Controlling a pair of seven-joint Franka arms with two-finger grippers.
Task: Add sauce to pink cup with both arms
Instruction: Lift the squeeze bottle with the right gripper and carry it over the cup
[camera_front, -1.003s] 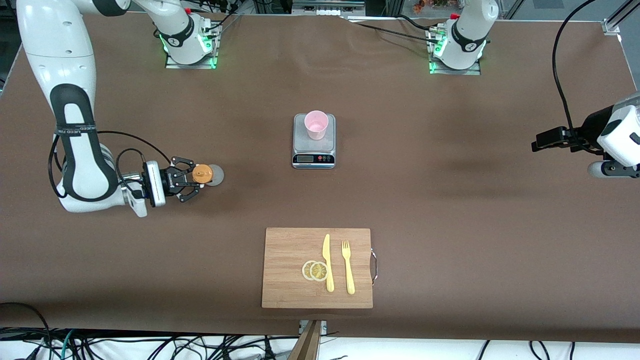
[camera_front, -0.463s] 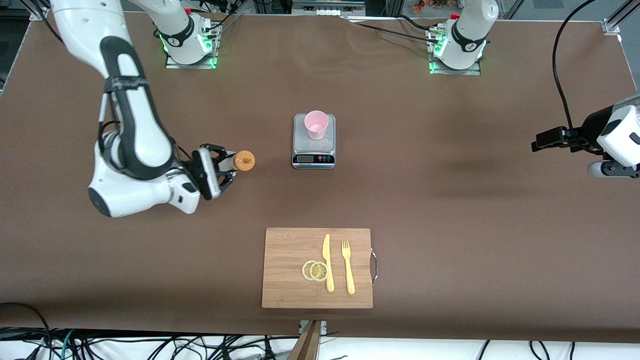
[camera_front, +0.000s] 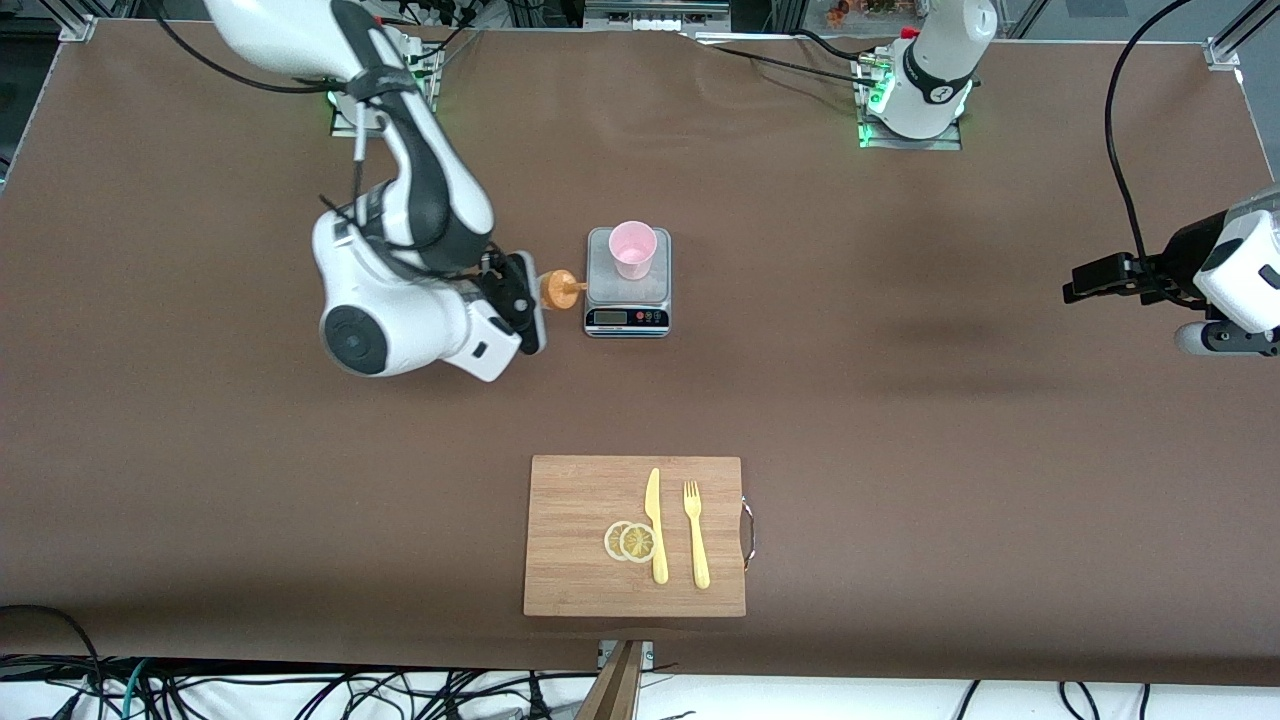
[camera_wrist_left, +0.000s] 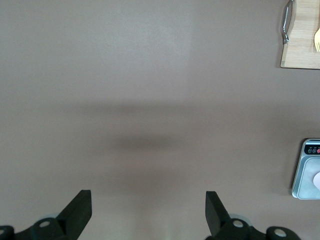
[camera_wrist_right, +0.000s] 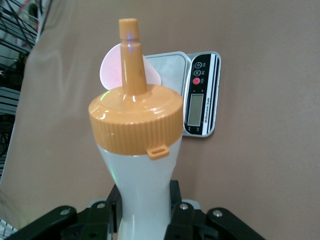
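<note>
The pink cup (camera_front: 633, 248) stands upright on a small silver kitchen scale (camera_front: 627, 295) at mid-table. My right gripper (camera_front: 520, 295) is shut on the sauce (camera_front: 556, 289) and holds it in the air over the table, just beside the scale at the right arm's end. The bottle is tilted, its orange nozzle pointing at the scale. In the right wrist view, the fingers clamp the whitish body of the sauce (camera_wrist_right: 135, 125), with the pink cup (camera_wrist_right: 112, 70) and the scale (camera_wrist_right: 200, 100) past the nozzle. My left gripper (camera_front: 1085, 283) waits open over the left arm's end, with nothing between its fingers (camera_wrist_left: 147, 194).
A wooden cutting board (camera_front: 580, 540) lies nearer the front camera than the scale. On it are a yellow knife (camera_front: 655, 525), a yellow fork (camera_front: 695, 535) and two lemon slices (camera_front: 630, 541). Brown cloth covers the table.
My right arm has carried the sauce from the right arm's end of the table over to the scale's edge and tipped its nozzle toward the scale. The left arm has not moved.
</note>
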